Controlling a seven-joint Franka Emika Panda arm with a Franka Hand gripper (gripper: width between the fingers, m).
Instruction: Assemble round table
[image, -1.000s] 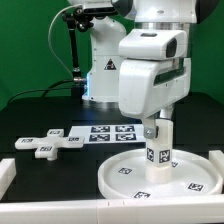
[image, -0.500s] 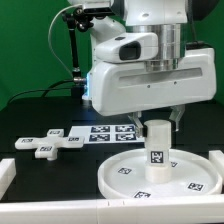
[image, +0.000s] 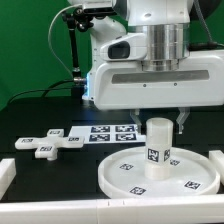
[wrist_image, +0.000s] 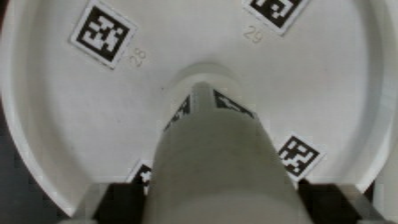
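Observation:
The short white cylinder leg (image: 157, 146) stands upright at the middle of the large rimmed round disc (image: 115, 178), its tag facing the camera. My gripper (image: 158, 122) comes straight down over it and is shut on the leg's upper end, with a dark finger (image: 182, 118) showing on each side of it. In the wrist view the leg (wrist_image: 222, 150) runs between my two black fingertips (wrist_image: 121, 196) down to the disc (wrist_image: 169, 60), and the gripper (wrist_image: 217, 200) holds it. The cross-shaped piece (image: 50, 143) lies flat on the black table at the exterior view's left.
The marker board (image: 112, 133) lies behind the disc, under the hand. A low white rail (image: 50, 212) borders the front of the table, with white blocks at the left (image: 5, 172) and right (image: 217, 160) edges. The robot base (image: 100, 70) stands behind.
The hand has turned about its vertical axis while gripping the leg: it showed its narrow side a second ago and its broad side now. The leg stays upright on the disc.

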